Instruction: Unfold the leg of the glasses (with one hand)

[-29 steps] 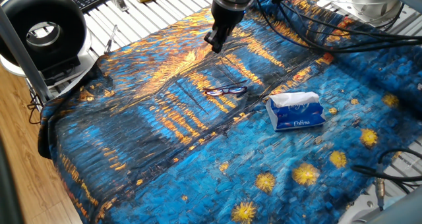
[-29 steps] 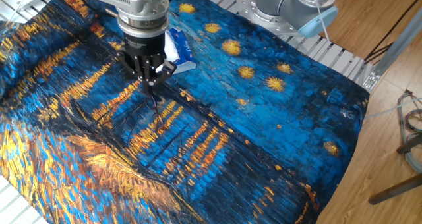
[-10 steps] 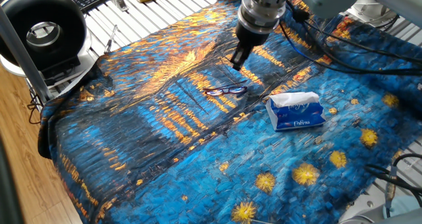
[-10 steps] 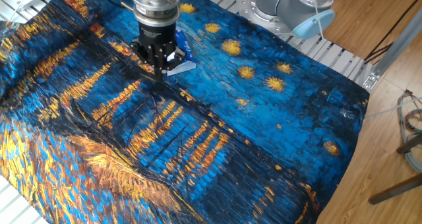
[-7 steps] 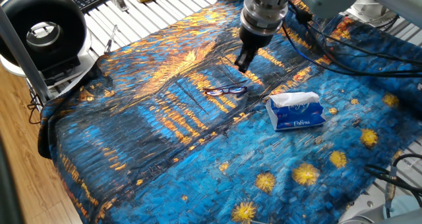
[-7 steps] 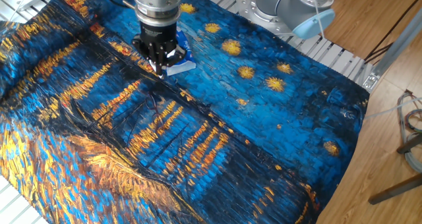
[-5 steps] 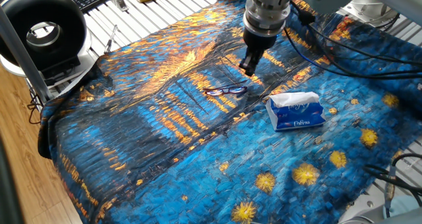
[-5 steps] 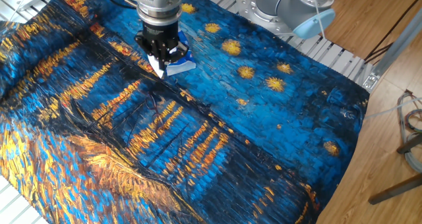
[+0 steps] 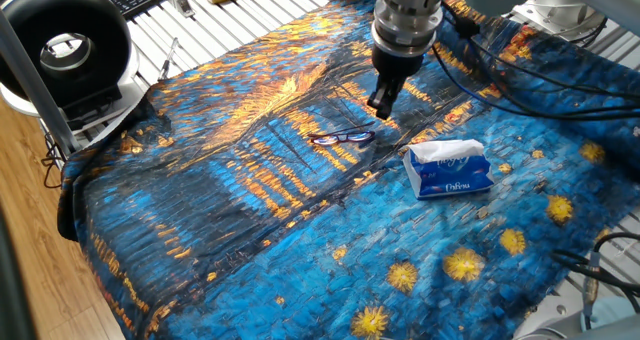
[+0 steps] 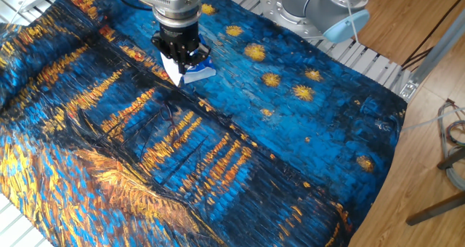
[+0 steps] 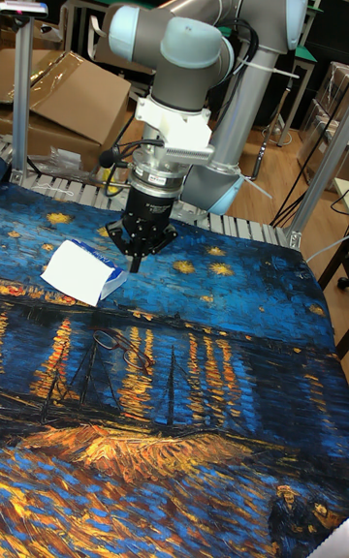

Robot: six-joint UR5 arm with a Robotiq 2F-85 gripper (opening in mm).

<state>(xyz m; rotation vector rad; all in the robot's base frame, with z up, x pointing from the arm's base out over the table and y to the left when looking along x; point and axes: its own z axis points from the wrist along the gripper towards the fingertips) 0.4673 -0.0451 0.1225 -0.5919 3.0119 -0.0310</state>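
Glasses (image 9: 341,137) lie folded on the painted cloth (image 9: 250,210) covering the worktop, left of a tissue pack (image 9: 449,169). Clenched and empty, the pincer (image 9: 381,108) hovers just beyond them.

Glasses (image 9: 341,137) on the cloth (image 9: 250,230), tissue pack (image 9: 449,169) just beside, pincer (image 9: 380,108) above between them.

One glasses (image 9: 341,137) (one tissue pack (image 9: 449,169))

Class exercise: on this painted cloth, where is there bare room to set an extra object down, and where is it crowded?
Free: the wide cloth in front of the glasses, toward the near edge, and the starry stretch beyond the tissue pack. Crowded: the small area where the hand hangs between glasses and tissue pack.
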